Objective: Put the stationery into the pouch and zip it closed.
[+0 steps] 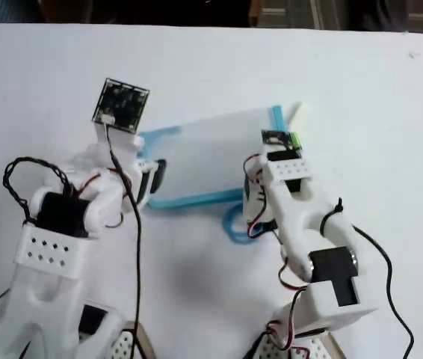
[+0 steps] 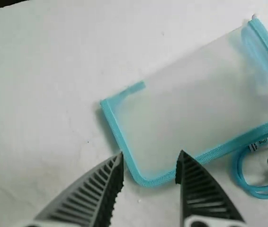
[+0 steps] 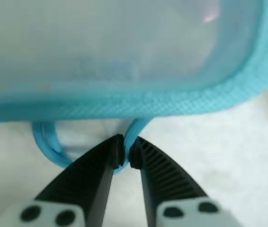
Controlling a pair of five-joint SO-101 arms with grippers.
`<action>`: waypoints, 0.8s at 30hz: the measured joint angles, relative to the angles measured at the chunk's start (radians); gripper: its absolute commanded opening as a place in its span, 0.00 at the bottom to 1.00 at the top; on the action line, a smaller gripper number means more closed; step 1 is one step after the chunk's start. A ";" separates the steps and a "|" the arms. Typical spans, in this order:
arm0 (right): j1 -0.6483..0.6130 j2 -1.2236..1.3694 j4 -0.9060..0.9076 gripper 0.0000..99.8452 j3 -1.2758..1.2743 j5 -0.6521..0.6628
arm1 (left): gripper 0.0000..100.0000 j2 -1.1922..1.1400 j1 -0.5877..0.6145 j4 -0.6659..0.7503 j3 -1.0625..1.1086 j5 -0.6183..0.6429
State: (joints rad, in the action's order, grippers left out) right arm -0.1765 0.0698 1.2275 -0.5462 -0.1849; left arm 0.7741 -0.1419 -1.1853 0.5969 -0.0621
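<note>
A translucent pouch (image 1: 204, 153) with blue trim lies flat mid-table. Its blue cord loop (image 1: 234, 222) hangs off the near edge. My left gripper (image 2: 150, 163) is open, its fingers straddling the pouch (image 2: 195, 109) at a near corner. In the high view that gripper (image 1: 154, 179) sits at the pouch's left end. My right gripper (image 3: 127, 153) is shut on the blue loop (image 3: 49, 139), just below the pouch's edge (image 3: 124, 106). In the high view it (image 1: 250, 200) is at the pouch's near right corner. A faint pink shape (image 3: 209, 16) shows through the pouch wall.
A pale yellow item (image 1: 299, 112) pokes out beyond the pouch's far right corner. The white table (image 1: 361, 90) stretches wide to the right and far side; its far edge runs along the top of the high view.
</note>
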 measured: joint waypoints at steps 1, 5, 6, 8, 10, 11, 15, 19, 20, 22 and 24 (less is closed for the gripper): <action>-0.008 0.000 0.025 0.02 0.000 0.000 | 0.20 0.000 0.000 0.000 0.000 0.000; -0.048 0.000 0.133 0.02 0.000 0.009 | 0.20 0.000 0.000 0.000 0.000 0.000; -0.057 -0.008 0.163 0.02 0.000 0.029 | 0.20 0.000 0.000 0.000 0.000 0.000; -0.077 -0.052 0.210 0.02 -0.006 0.098 | 0.20 0.000 0.000 0.000 0.000 0.000; -0.098 -0.126 0.253 0.02 -0.032 0.170 | 0.20 0.000 0.000 0.002 0.000 0.000; -0.109 -0.172 0.273 0.02 -0.048 0.204 | 0.20 0.000 0.000 0.002 0.000 0.000; -0.153 -0.367 0.358 0.09 -0.107 0.287 | 0.20 0.000 0.000 0.002 0.000 0.000; -0.153 -0.505 0.407 0.20 -0.150 0.302 | 0.20 0.000 0.000 0.021 0.003 0.000; -0.153 -0.529 0.417 0.22 -0.153 0.302 | 0.20 0.000 0.000 0.029 0.005 0.000; -0.144 -0.575 0.436 0.23 -0.155 0.305 | 0.20 0.000 0.000 0.035 0.005 0.000; -0.115 -0.615 0.440 0.23 -0.155 0.310 | 0.20 0.000 0.000 0.035 0.005 0.000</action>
State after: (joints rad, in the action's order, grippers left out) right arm -0.2915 -0.5455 1.6678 -0.7012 0.1250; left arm 0.7741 -0.1419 -1.1500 0.6015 -0.0621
